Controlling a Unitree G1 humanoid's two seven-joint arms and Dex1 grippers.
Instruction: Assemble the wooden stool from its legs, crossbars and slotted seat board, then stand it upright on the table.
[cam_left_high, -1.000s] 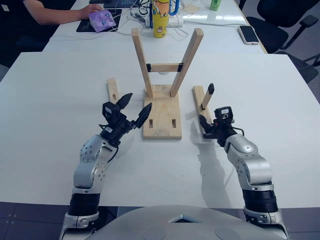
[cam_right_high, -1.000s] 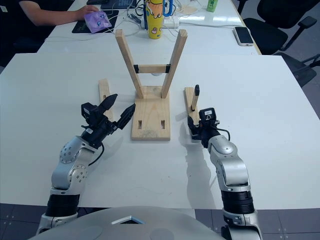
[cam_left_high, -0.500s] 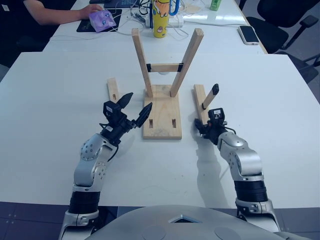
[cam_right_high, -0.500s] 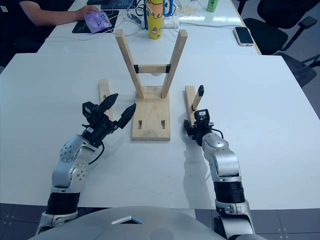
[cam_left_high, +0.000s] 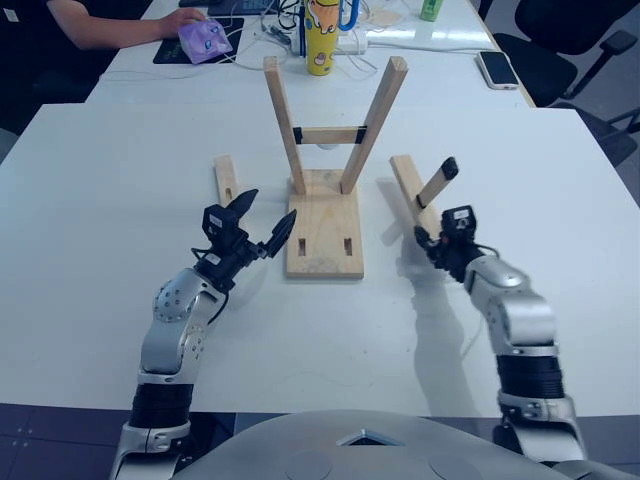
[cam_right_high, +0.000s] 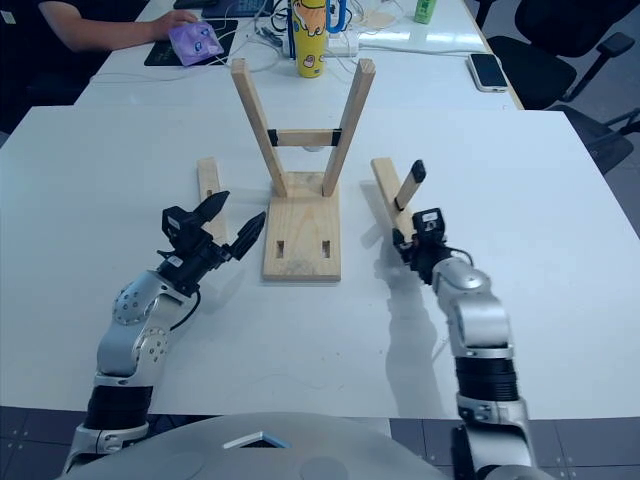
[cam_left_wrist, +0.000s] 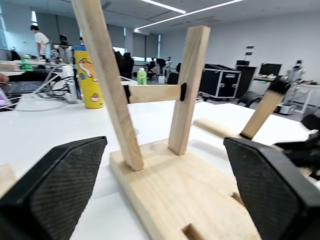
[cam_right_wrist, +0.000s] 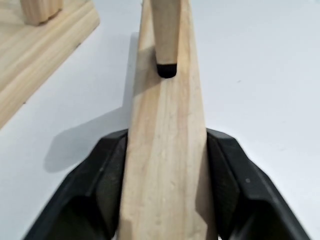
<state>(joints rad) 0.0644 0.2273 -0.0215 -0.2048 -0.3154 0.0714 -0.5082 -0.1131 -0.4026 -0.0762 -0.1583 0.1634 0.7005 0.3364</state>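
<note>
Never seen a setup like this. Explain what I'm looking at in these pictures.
This is a humanoid robot with two arms, each ending in two fingers. Two pictures look down from its head; the other two come from cameras on its wrists. On the white table lies a seat board with two legs and a crossbar standing in it. A loose leg lies to its left. The left fingers are open beside the board. The right fingers are shut on a third leg with a second crossbar stuck in it.

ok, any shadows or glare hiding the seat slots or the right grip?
Left eye view: right arm's shadow falls on bare table, seat board slots lit. Right wrist view: leg shadows the table only; right gripper's hold shows plainly. No glare in either.
</note>
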